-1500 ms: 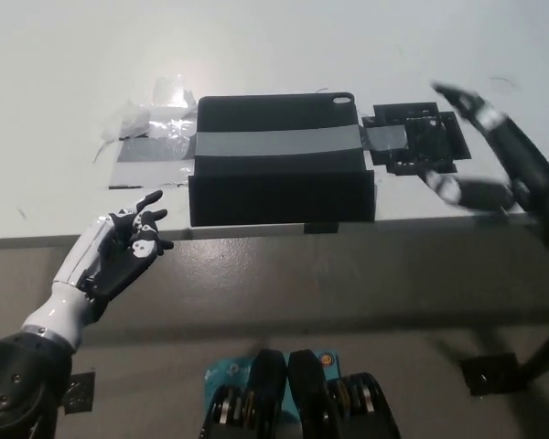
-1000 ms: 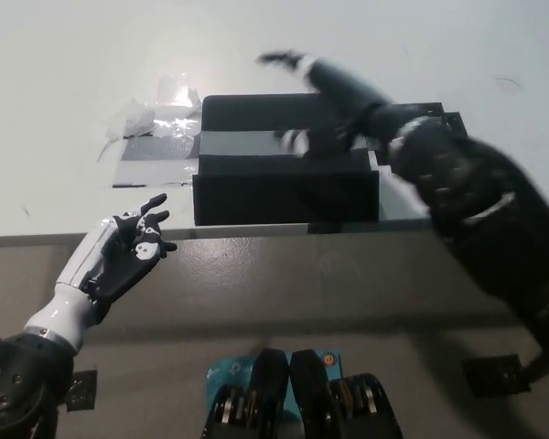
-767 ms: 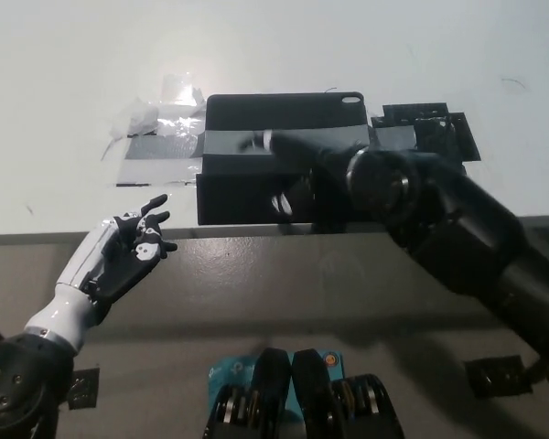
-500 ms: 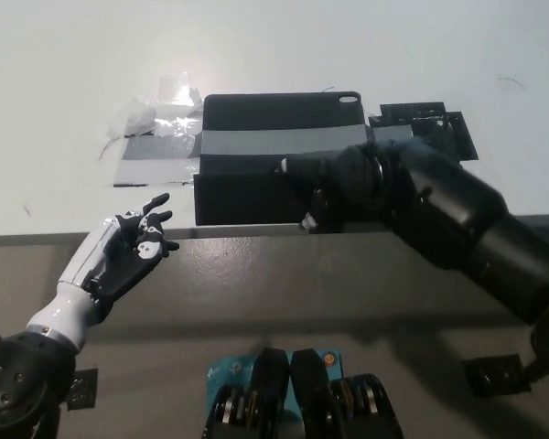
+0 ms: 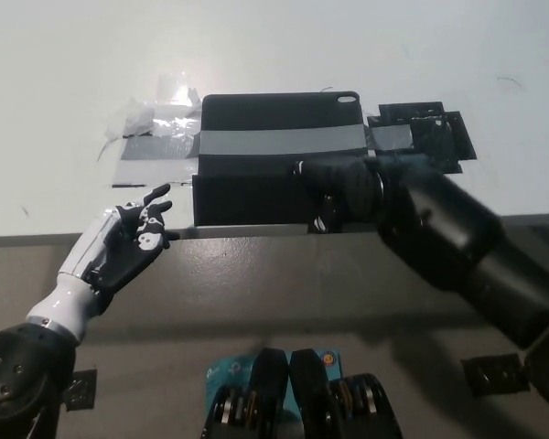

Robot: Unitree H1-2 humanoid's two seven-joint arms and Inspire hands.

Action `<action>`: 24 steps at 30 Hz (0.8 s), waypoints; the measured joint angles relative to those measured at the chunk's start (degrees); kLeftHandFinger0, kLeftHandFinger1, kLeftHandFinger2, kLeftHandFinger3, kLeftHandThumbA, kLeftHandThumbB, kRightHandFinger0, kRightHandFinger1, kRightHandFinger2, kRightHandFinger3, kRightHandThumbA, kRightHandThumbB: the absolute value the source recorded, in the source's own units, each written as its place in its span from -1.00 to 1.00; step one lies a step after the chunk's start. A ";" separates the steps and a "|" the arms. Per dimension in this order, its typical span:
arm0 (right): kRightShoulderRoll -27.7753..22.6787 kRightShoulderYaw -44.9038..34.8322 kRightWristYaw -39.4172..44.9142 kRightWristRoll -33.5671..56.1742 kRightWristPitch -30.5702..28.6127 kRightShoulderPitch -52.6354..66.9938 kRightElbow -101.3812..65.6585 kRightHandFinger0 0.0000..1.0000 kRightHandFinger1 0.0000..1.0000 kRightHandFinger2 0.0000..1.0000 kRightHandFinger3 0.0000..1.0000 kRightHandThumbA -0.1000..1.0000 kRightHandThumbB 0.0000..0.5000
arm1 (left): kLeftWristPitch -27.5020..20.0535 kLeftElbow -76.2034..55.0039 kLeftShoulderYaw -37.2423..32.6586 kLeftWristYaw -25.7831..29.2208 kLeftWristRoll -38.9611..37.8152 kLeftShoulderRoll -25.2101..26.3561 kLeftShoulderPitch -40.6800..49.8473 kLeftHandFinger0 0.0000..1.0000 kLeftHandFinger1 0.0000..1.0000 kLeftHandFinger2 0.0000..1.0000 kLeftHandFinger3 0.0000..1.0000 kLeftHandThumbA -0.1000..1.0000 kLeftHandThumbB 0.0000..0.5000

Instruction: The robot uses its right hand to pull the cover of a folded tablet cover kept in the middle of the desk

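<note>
No brand, label or writing could be read anywhere on the desk [image 5: 366, 55] or on the things lying on it. One black tablet cover [image 5: 256, 114] sat folded in the middle of the white desk, its front flap standing along the near edge. A single grey tape strip [image 5: 256, 143] ran across the top of the cover from side to side, its left end reaching onto a grey patch stuck to the desk. Beside that patch lay one crumpled piece of clear plastic film [image 5: 160, 114]. At the cover's right end, one flat black piece [image 5: 435, 133] lay on the desk, with the tape's right end running onto it.

The robot's black right hand [image 5: 334, 187] lay over the right part of the cover's front flap, the arm coming in from the lower right and hiding that corner of the cover. The hand touched the flap near the desk's edge, but whether its fingers had closed on the cover could not be told, as black hand and black cover merged.

The white left hand [image 5: 128, 242] rested just off the desk's near edge at the lower left, well apart from the cover, grasping nothing, its fingers spread and lightly curled.
</note>
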 measured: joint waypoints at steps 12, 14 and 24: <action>0.20 -8.67 1.91 -8.46 0.93 12.19 -18.77 1.00 1.00 1.00 1.00 0.17 1.00 | -0.01 0.05 0.00 -0.04 0.00 0.02 -0.17 0.45 0.88 1.00 1.00 1.00 -0.13; 0.08 -9.71 3.01 -8.91 0.93 14.85 -22.56 1.00 1.00 1.00 1.00 0.21 1.00 | -0.01 0.07 0.02 -0.03 0.00 0.03 -0.26 0.45 0.89 1.00 1.00 1.00 -0.13; -3.38 -14.67 9.41 -10.52 0.93 27.53 -36.15 1.00 1.00 1.00 1.00 0.39 1.00 | -0.01 0.20 0.23 -0.03 0.01 0.14 -0.39 0.43 0.88 1.00 1.00 1.00 -0.18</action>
